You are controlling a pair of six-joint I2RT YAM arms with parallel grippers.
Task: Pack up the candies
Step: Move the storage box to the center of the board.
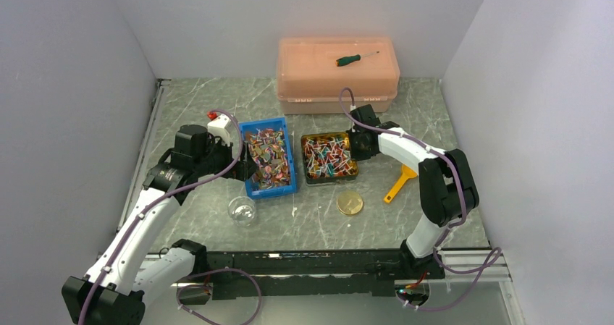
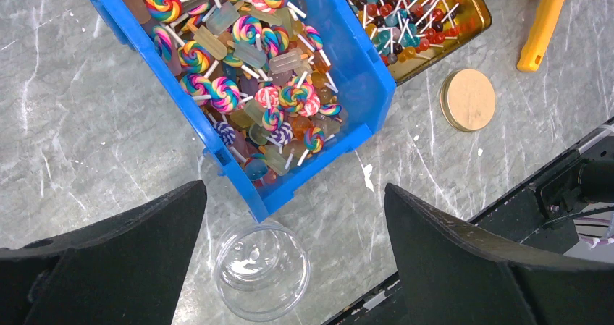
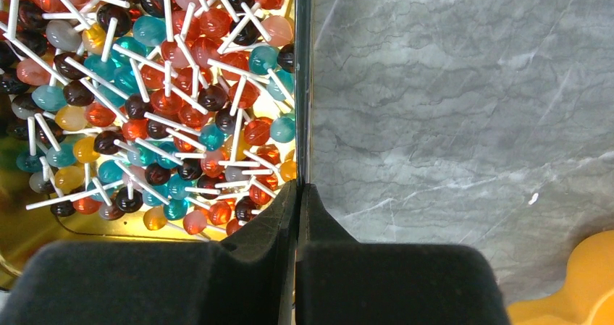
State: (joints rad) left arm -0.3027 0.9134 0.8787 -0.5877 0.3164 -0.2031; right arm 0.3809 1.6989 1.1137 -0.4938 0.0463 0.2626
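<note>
Rim of gold tray [image 3: 25, 231] pinched by right claw [image 3: 298, 187].
With left claw [image 2: 295, 195] spread wide, candies [image 3: 181, 100] should be kept level.

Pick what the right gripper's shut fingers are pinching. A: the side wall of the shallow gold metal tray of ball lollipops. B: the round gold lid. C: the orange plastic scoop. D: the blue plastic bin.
A: the right wrist view shows the right gripper shut on the thin side wall of the shallow gold metal tray, while the orange plastic scoop lies apart from it.
</note>
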